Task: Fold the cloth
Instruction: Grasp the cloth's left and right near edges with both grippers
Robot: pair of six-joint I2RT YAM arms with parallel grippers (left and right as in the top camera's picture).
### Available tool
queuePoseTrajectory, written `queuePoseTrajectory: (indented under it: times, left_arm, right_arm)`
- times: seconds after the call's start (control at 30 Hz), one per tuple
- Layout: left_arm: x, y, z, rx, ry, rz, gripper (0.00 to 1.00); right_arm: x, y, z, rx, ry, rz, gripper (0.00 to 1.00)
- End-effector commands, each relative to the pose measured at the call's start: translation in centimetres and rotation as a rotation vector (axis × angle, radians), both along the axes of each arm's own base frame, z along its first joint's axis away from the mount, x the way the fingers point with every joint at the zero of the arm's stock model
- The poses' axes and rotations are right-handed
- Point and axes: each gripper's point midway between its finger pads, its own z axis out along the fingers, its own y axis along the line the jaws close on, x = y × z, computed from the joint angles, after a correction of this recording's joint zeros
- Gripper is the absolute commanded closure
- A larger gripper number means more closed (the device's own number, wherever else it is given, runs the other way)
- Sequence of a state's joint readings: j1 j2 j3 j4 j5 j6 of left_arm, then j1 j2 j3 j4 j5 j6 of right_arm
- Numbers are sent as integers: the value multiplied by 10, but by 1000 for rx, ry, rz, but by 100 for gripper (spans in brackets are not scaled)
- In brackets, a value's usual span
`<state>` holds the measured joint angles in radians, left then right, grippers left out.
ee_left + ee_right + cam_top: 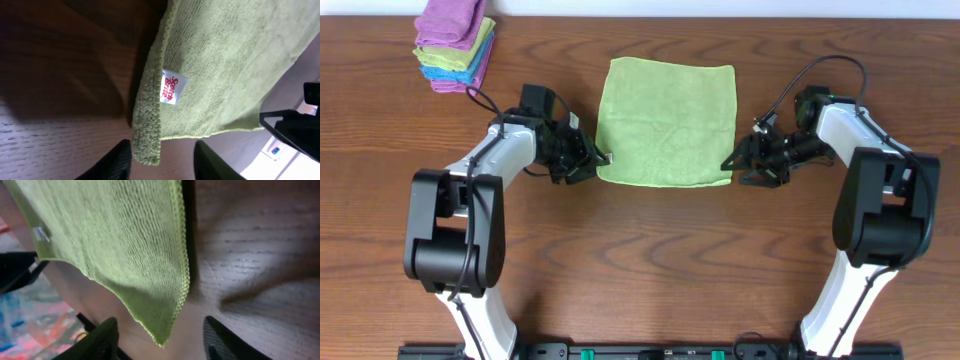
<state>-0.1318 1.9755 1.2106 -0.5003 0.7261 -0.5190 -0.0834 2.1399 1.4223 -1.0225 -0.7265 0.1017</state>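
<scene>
The lime-green cloth (667, 122) lies flat and spread out on the wooden table (640, 260). My left gripper (597, 160) is open at the cloth's near left corner, and that corner (147, 145) lies between its fingers, with the small white tag (173, 87) just beyond. My right gripper (735, 165) is open at the near right corner, and the corner tip (162, 335) sits between its two fingers (160, 345). Neither gripper is closed on the cloth.
A stack of folded purple, green and blue cloths (455, 42) sits at the far left corner of the table. Both arm bases stand at the near edge.
</scene>
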Motion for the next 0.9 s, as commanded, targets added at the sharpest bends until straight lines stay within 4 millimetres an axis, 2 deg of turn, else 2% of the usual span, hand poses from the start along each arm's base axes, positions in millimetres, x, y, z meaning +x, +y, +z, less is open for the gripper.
queuePoseTrajectory:
  times: [0.0,0.27,0.37,0.43,0.53,0.67,0.87]
  left_arm:
    - [-1,1,-6,5,20,8,64]
    - [1,2,-7,18,14,11,68]
    - [1,3,-7,20,11,8,59]
    - [1,3,-7,20,7,2,59]
    - [1,3,-8,22,1,-4,58]
    - [3,3,-7,24,-9,-6,58]
    - [7,4,-8,33,-34,-6,59]
  right_arm:
    - [0,13,7,3,-11,13,57]
    - [-5,33,6,-2,5,46,56]
    - [-11,25,1,-60,37,49,57]
    - [-17,11,-6,-138,68,49,56]
    - [-21,3,-6,-146,94,33,55]
    - [-25,4,-5,-147,116,31,53]
    - [-21,17,-6,-146,108,29,53]
